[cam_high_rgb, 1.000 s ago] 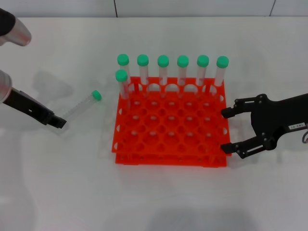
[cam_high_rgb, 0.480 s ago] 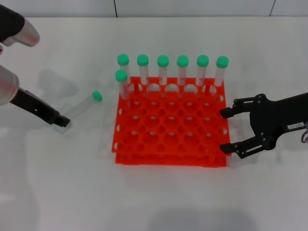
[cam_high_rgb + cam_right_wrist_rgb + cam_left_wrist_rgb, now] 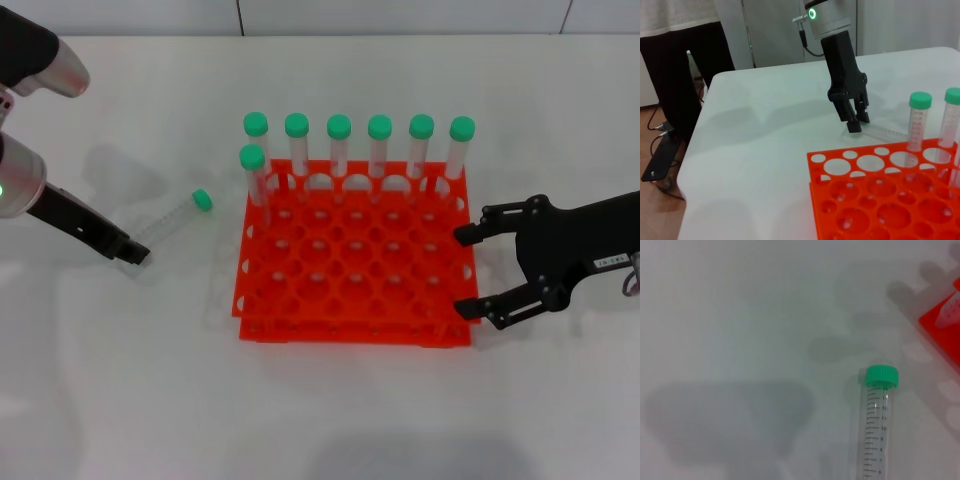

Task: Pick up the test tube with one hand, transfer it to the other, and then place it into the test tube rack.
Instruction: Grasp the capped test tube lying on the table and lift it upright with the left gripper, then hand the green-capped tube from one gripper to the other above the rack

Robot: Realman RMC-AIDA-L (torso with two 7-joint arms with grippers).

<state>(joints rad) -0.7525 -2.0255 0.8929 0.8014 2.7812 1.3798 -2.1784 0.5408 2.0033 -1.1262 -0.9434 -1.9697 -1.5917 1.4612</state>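
Rack (image 3: 355, 265) mid-desk (image 3: 320, 420); seven tubes (image 3: 339, 128) upright, six along its far row and one nearer. Loose tube (image 3: 172, 218) lies left of rack. Left tool (image 3: 133, 254) at tube's base; right tool (image 3: 470, 272) at rack's right edge.

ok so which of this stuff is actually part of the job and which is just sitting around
In the job:
loose test tube
test tube rack
left hand, at the tube's base
right hand, beside the rack

Just there:
seven racked tubes
table
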